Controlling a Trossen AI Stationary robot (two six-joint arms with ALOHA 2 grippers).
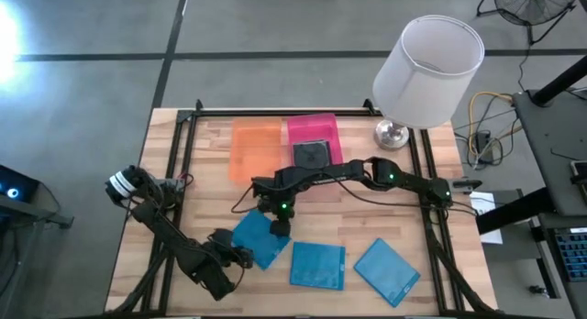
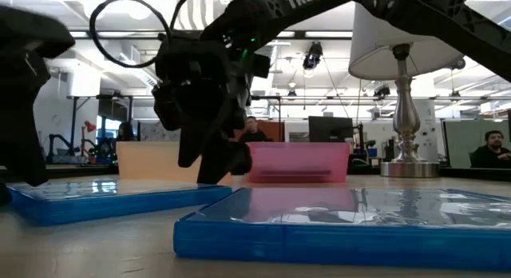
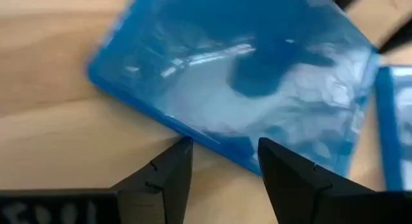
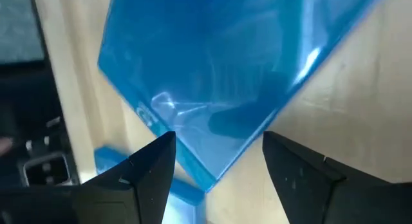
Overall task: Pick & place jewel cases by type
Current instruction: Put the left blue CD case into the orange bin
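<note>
Three bright blue jewel cases lie flat on the table's near half: a left one (image 1: 260, 238), a middle one (image 1: 317, 265) and a right one (image 1: 386, 270). A dark case (image 1: 312, 155) lies in the pink tray (image 1: 323, 128). My left gripper (image 1: 240, 255) is open and low at the left case's near edge (image 3: 219, 143), its fingers just short of that edge. My right gripper (image 1: 278, 225) is open and points down over the same case's right corner (image 4: 212, 176), one finger on either side. In the low view the right gripper (image 2: 214, 168) hangs above the left case (image 2: 120, 200).
An orange tray (image 1: 255, 149) stands beside the pink tray at the table's far middle. A lamp with a white shade (image 1: 426, 71) stands at the far right corner. Black rails run along the table's left side (image 1: 174, 172) and right side. Bare wood shows between the trays and the cases.
</note>
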